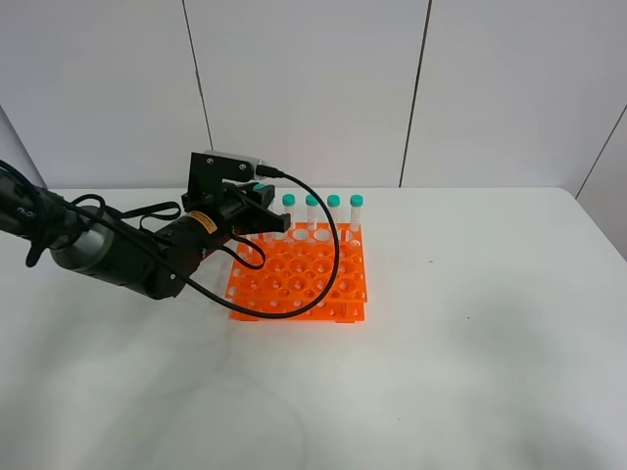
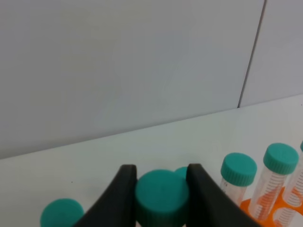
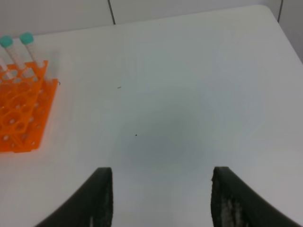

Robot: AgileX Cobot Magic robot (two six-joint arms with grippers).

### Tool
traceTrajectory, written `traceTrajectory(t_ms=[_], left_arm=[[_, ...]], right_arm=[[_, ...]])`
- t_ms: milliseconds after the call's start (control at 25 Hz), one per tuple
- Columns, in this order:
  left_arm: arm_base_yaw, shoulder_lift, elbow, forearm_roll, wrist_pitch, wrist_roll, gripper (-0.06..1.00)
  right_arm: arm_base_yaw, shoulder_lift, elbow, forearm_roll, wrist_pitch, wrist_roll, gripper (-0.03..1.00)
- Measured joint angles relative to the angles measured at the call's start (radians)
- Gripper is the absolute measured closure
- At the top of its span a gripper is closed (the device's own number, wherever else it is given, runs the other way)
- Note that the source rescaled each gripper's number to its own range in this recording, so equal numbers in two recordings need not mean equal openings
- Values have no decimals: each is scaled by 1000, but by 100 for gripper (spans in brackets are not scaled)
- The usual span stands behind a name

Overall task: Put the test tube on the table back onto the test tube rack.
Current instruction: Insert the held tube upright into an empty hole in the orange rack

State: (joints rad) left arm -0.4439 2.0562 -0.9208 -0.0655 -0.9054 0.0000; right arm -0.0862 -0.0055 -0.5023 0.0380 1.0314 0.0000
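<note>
The left gripper (image 2: pixel 161 189) was pinching the test tube (image 2: pixel 161 197) by its teal-green screw cap, one black finger pressed to each side of the cap, as the left wrist view showed plainly. The tube's clear body ran down out of that picture, so whether its conical tip had already entered a hole could not be told. Just behind the pinched cap a second teal cap peeked out, and to either side of the gripper stood more capped tubes (image 2: pixel 239 169), upright in their holes.

In the exterior high view the gripper (image 1: pixel 261 210) hung over the back row of the test tube rack (image 1: pixel 299 274), at the end nearest its own arm, with four capped tubes (image 1: pixel 334 211) lined up just beyond it along that same row. The held tube was mostly hidden there by the fingers and the wrist camera.

By my judgement the pick-up was done and the tube had been carried to the rack; what remained was to seat it fully, release it and draw the arm back.

The right gripper (image 3: pixel 161 198) was spread wide over bare table (image 3: pixel 189 94), holding nothing, well apart from the rack.
</note>
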Motion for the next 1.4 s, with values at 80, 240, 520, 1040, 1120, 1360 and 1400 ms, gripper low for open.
traceTrajectory(t_ms=[80,240,520,1040,1120,1360,1400], left_arm=[[0,8,0,-1,-3,0,94],[0,17,0,-1,-2,0,94],[0,19,0,-1,-2,0,94],[0,53,0,-1,5,0,94],[0,53,0,-1,4,0,94],[0,53,0,-1,4,0,94],[0,53,0,-1,4,0,94]], right_arm=[[0,0,0,0,0,0,43],[0,0,0,0,0,0,43],[0,0,0,0,0,0,43],[0,0,0,0,0,0,43],[0,0,0,0,0,0,43],[0,0,0,0,0,0,43],[0,0,0,0,0,0,43]])
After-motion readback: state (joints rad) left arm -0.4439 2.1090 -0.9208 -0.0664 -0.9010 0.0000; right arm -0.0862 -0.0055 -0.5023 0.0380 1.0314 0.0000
